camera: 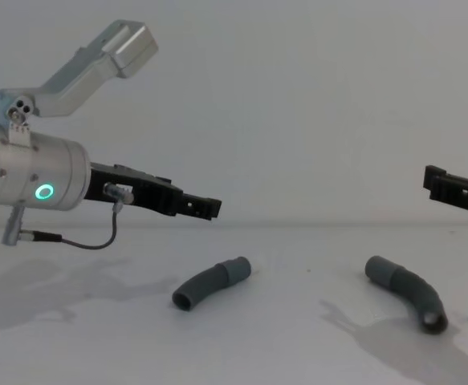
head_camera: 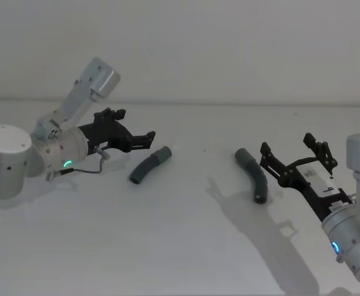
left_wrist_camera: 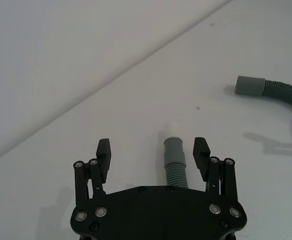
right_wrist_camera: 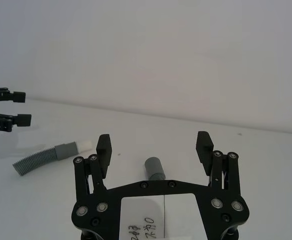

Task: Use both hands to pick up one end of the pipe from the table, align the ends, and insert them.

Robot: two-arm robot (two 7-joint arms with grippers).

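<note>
Two curved dark grey pipe pieces lie on the white table (head_camera: 186, 246), apart from each other. The left piece (head_camera: 149, 166) (camera: 211, 283) points its lighter collar end (head_camera: 165, 153) up and to the right. The right piece (head_camera: 253, 175) (camera: 406, 293) has its collar end (head_camera: 241, 155) toward the middle. My left gripper (head_camera: 135, 125) (camera: 205, 207) hangs open above the left piece; in the left wrist view the collar (left_wrist_camera: 174, 150) lies between its spread fingers (left_wrist_camera: 103, 146). My right gripper (head_camera: 287, 143) (right_wrist_camera: 154, 139) is open above the right piece, whose collar (right_wrist_camera: 155, 168) shows below it.
A plain pale wall rises behind the table. The left wrist view also takes in the right pipe piece (left_wrist_camera: 273, 91) farther off. The right wrist view shows the left piece (right_wrist_camera: 48, 157) and the left gripper (right_wrist_camera: 5, 107) at its edge.
</note>
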